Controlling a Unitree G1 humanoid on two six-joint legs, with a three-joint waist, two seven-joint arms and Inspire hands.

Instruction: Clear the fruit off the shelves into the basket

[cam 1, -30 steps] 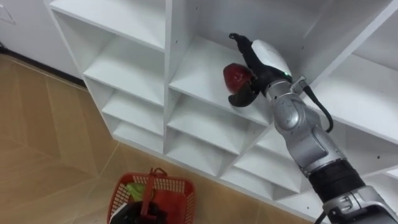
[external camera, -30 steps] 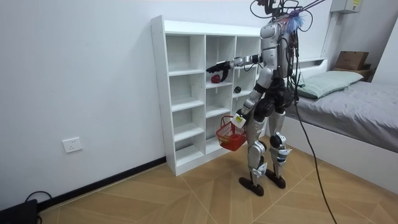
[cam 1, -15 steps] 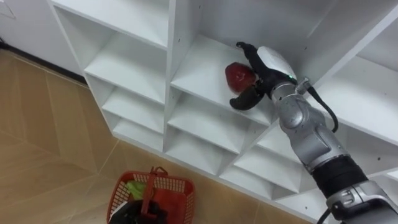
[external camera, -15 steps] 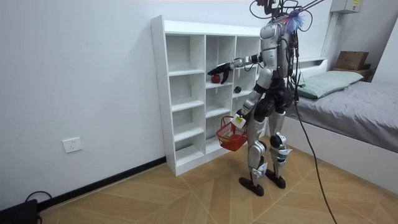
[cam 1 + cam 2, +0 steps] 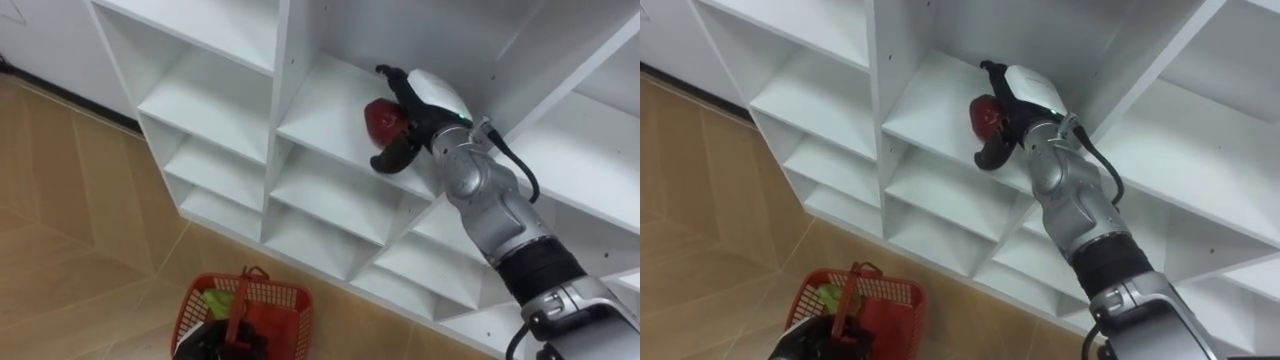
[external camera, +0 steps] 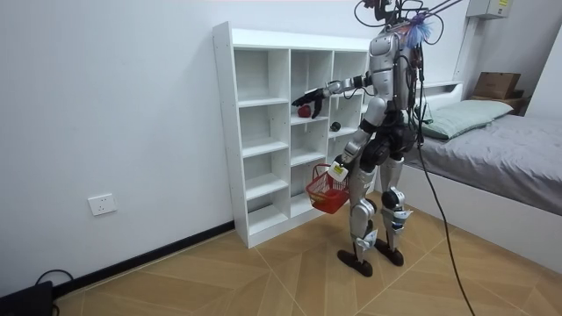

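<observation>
Red fruit [image 5: 379, 120]: on an upper shelf of the closet's [image 5: 283, 60] middle column, close to the shelf's front edge.
Right hand [image 5: 428, 98]: reached into that closet bay. Fingers and thumb on either side of the fruit, still open, not closed on it.
Lift: not yet, the fruit is still sitting on the shelf board.
Basket [image 5: 283, 296]: red, low in front of the closet's bottom row, something green inside.
Left hand [image 6: 337, 167]: in front of the closet's lower rows. Fingers look closed on the basket handle, and the basket hangs from it.
Stance: upright, facing the closet, right arm stretched out to it.
Risk, slip: the hand is still open, with no hold on the fruit yet. Pulling out fast could roll the fruit off the closet shelf edge to the floor.
Risk, snag: the hand sits tight inside the bay. Lifting while withdrawing could knock the knuckles on the closet board above and jar the fruit loose.
Risk, miss: the basket is well below the fruit's shelf and out in front of the closet. Letting go from that height could bounce the fruit out or miss the rim.
Risk, swing: the basket hangs free, so any body turn away from the closet could set it swaying under the drop.
</observation>
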